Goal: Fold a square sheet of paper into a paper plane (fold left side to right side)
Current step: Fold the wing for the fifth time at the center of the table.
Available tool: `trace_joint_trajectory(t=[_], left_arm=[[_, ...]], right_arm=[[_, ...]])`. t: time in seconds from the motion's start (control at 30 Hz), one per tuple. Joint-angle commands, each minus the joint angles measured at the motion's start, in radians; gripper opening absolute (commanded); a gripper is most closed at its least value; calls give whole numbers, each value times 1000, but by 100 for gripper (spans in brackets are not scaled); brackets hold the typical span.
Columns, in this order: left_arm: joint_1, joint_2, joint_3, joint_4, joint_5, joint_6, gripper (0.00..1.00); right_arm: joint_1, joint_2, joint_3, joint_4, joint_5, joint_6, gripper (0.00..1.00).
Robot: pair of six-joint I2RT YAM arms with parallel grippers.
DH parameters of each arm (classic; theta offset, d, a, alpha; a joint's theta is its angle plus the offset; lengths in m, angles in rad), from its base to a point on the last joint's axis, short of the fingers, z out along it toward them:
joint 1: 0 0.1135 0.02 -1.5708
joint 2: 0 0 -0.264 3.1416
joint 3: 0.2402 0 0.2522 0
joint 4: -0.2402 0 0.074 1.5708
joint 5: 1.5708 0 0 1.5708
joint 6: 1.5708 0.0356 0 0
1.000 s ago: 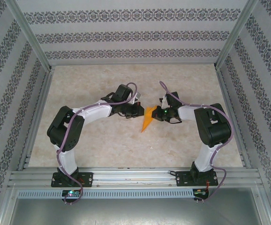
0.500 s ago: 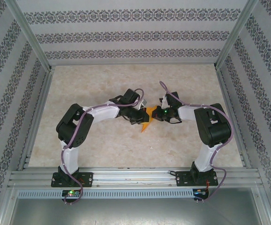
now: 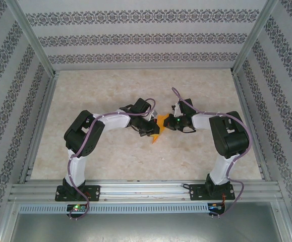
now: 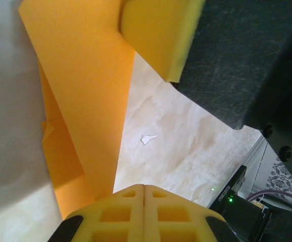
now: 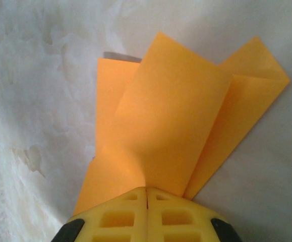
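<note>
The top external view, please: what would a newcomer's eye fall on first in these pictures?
The bright orange paper, partly folded, lies at the middle of the pale marbled table. The left gripper and right gripper meet over it nose to nose. In the right wrist view the right gripper's yellow fingers are shut on the paper, whose folded layers fan out from the tips.

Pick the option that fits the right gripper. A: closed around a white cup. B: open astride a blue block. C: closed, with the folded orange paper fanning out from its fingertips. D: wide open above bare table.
C: in the right wrist view the right gripper is shut, and the orange paper fans out from its tip over the table.
</note>
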Motion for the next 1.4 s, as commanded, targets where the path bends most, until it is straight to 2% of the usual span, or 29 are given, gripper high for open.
trace_joint_trajectory(t=[0.0,1.03,1.37], left_arm=[[-3,22,-11,-24,-19,18,3],[-3,42,-57,-36,-65,32,1],[-3,63,-60,-68,-84,59,1]], right_arm=[[4,40,-37,-115,67,-31,0],[16,48,-24,-129,74,-42,0],[15,-9,39,-125,15,-26,0]])
